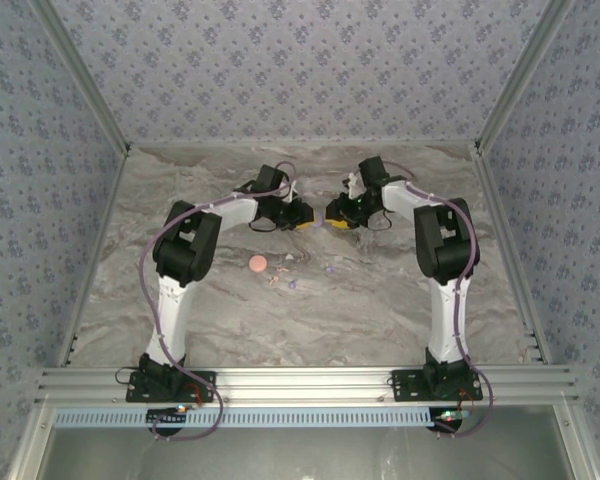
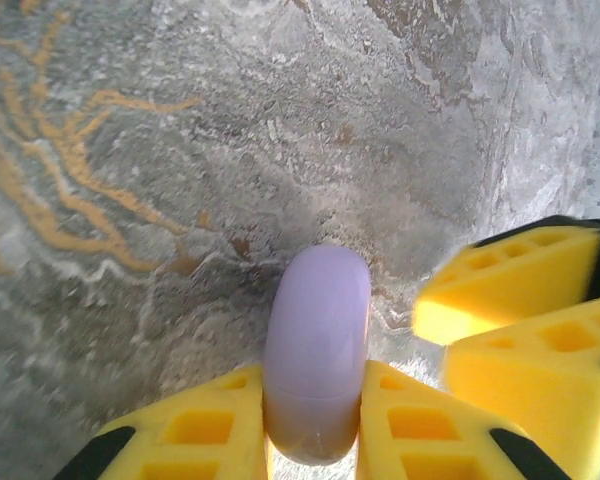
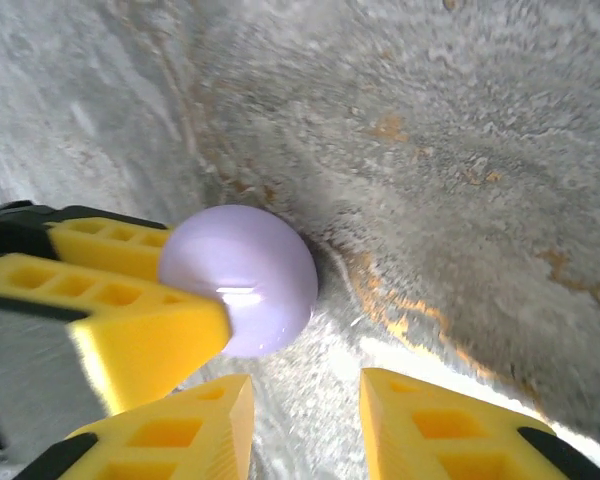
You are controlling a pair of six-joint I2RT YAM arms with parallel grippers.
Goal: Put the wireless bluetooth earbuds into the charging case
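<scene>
Top external: left jaws and right jaws meet at the far middle of the tabletop (image 1: 380, 300); earbuds (image 1: 276, 280) lie loose near salmon disc (image 1: 258, 264). Left wrist: left jaws pinch lavender case (image 2: 316, 340) edge-on. Right wrist: right jaws spread, empty, beside the case.

No text, label or number is legible (the wallpaper (image 1: 300, 70) carries just small flowers).
</scene>
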